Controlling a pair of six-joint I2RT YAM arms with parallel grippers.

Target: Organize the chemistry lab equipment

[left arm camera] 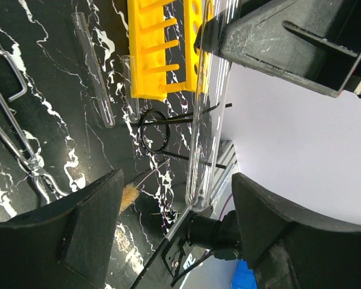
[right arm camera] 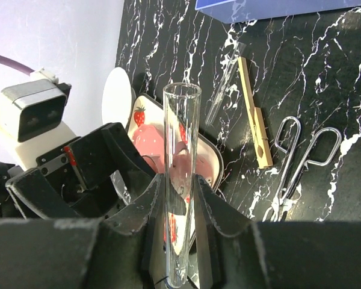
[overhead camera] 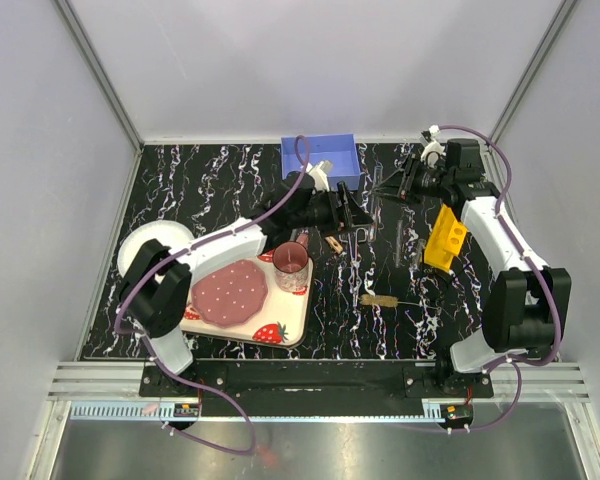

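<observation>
Near the yellow test-tube rack [overhead camera: 445, 240], right tool [right arm camera: 182, 208] clamped on a glass test tube [right arm camera: 182, 138], probably for racking. Left tool [left arm camera: 174, 192] apart, empty.

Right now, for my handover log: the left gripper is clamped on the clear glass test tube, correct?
No. The right gripper is clamped on the clear glass test tube, as the right wrist view shows; the left gripper stands open.
</observation>
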